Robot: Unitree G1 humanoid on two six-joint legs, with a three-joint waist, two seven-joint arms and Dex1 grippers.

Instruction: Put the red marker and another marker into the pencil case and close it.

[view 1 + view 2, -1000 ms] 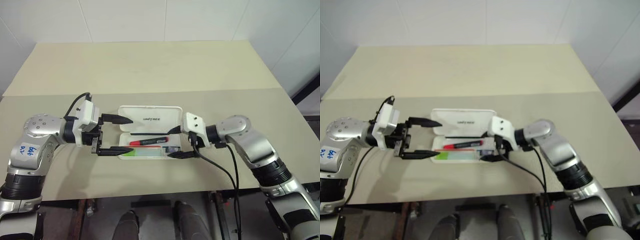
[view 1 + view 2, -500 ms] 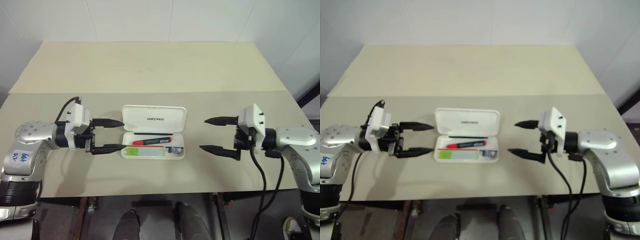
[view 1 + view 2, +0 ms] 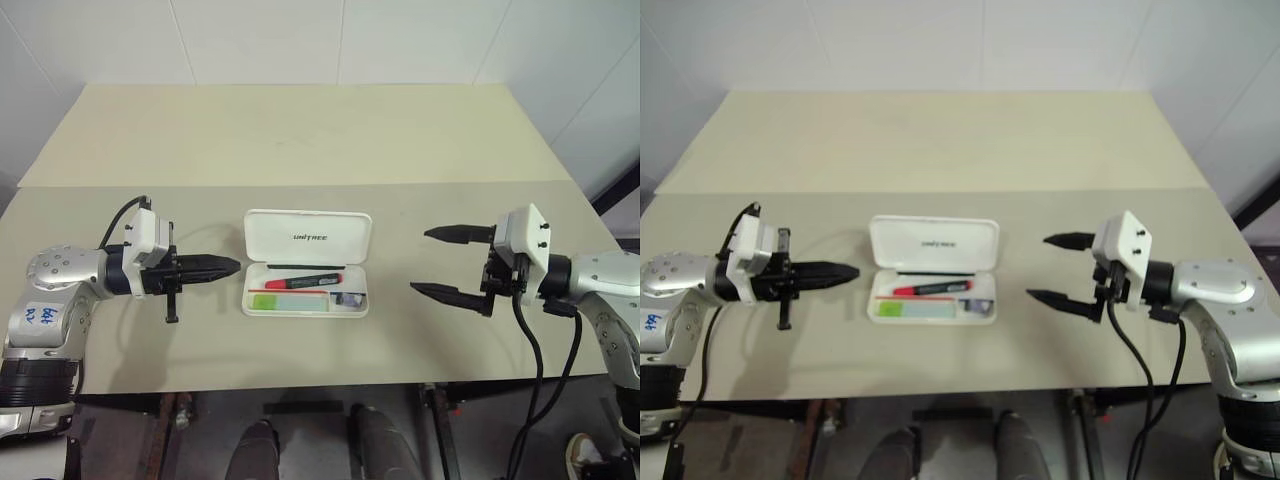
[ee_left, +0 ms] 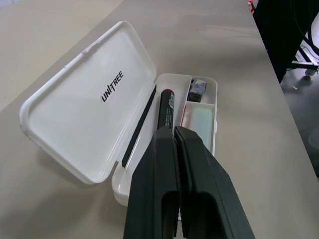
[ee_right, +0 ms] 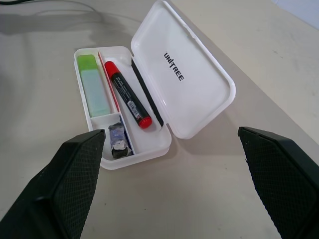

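Both arms have pulled back from the pencil case (image 3: 306,262). The left gripper (image 3: 222,267) has snapped closed on nothing; the right gripper (image 3: 440,263) stands wide apart, empty. The red marker (image 5: 127,94) and the green marker (image 5: 93,83) lie in the tray, lid still up. We judge loading done; closing remains.
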